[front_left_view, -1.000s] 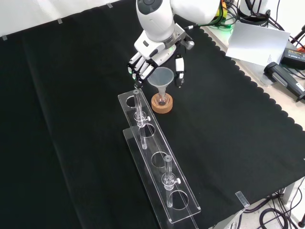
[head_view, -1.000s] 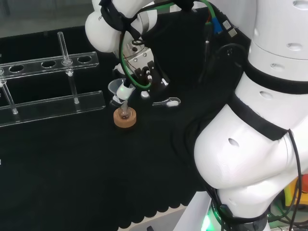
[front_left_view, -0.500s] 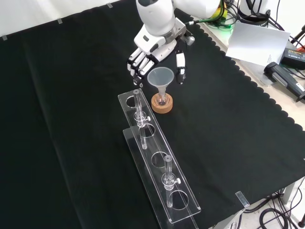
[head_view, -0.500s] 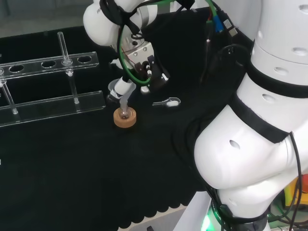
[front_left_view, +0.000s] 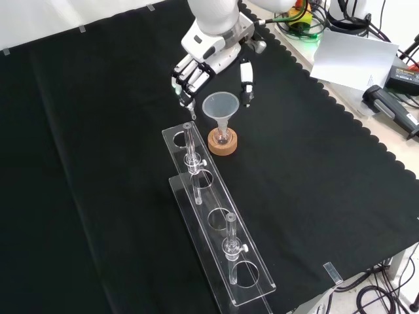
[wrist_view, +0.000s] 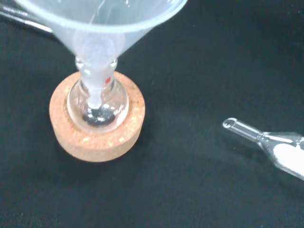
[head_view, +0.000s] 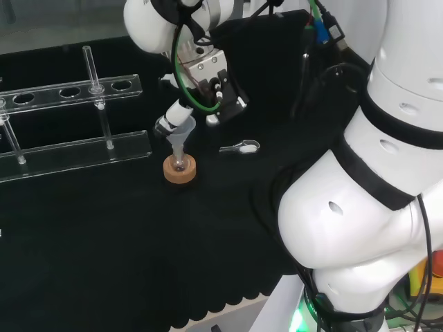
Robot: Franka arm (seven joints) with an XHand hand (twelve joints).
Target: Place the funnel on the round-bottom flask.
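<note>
The hand [front_left_view: 208, 60] hung above and behind the funnel [front_left_view: 220, 108], its fingers [front_left_view: 184, 80] spread, thumb apart, holding nothing. The funnel stood upright with its stem in the neck of the round-bottom flask [wrist_view: 98, 107], which sat in a cork ring [wrist_view: 97, 136] on the worktop [front_left_view: 314, 170]. The flask's clear wall was hard to make out in the front view.
</note>
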